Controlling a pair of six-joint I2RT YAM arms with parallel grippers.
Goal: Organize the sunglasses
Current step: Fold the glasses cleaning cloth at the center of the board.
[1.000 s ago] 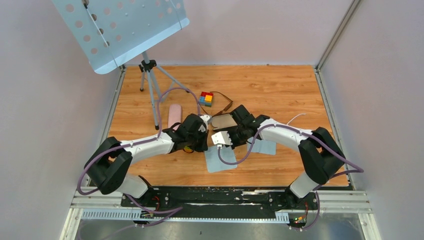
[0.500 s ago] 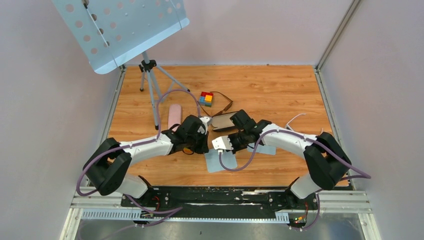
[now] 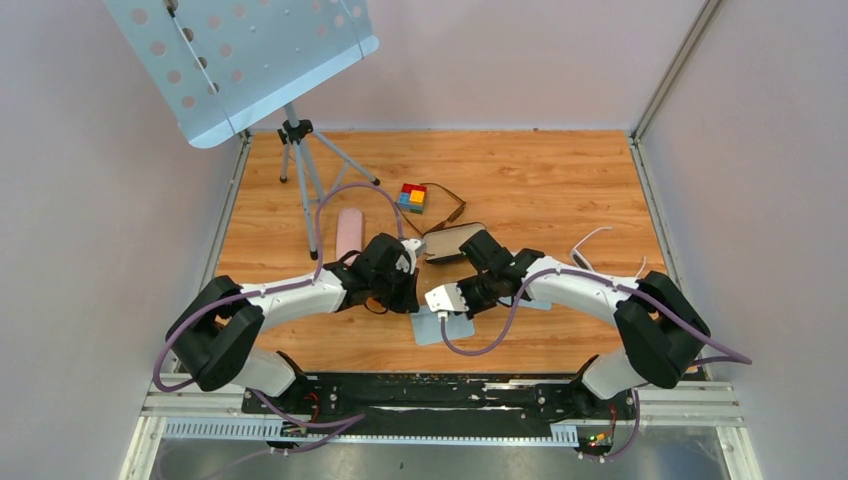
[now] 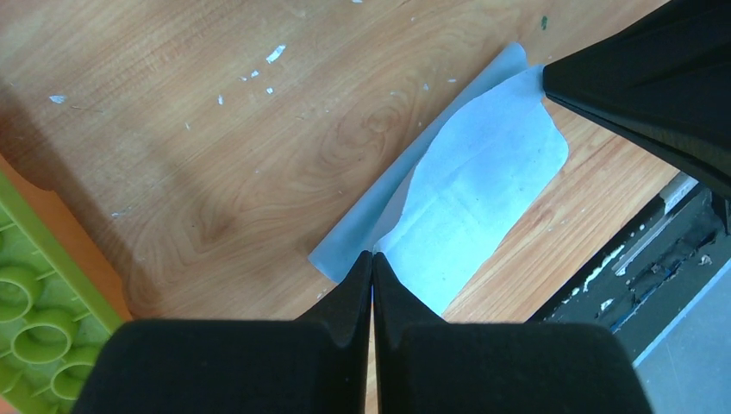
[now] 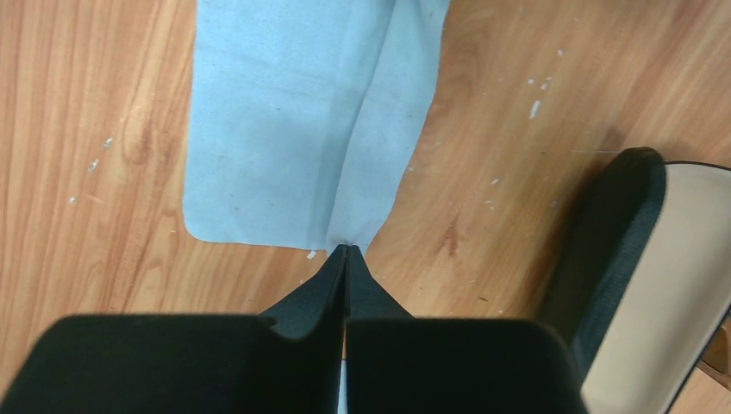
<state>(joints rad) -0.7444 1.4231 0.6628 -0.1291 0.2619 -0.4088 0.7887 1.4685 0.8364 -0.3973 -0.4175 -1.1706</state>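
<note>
The sunglasses (image 3: 452,208) lie on the wooden table, thin and brown, beside a coloured block (image 3: 412,197) and behind the open black case (image 3: 450,242). Neither gripper is near them. My left gripper (image 3: 410,300) is shut, its tips (image 4: 372,257) pinching the far edge of a light blue cloth (image 4: 483,181), which is creased and partly folded. My right gripper (image 3: 462,308) is shut on the same edge of that cloth (image 5: 293,129), and the crease runs into its tips (image 5: 345,248). The cloth also shows in the top view (image 3: 440,328).
The open black case with its beige lining (image 5: 664,285) lies just beyond my right gripper. A pink case (image 3: 348,232) lies left of centre. A music stand's tripod (image 3: 305,170) stands at the back left. A green and orange brick piece (image 4: 21,293) lies by my left gripper. A second cloth (image 3: 535,298) is mostly under my right arm.
My right arm has swung nearer, uncovering more of the black case. The blue cloth between the grippers looks narrower and more folded. My left arm has barely moved.
</note>
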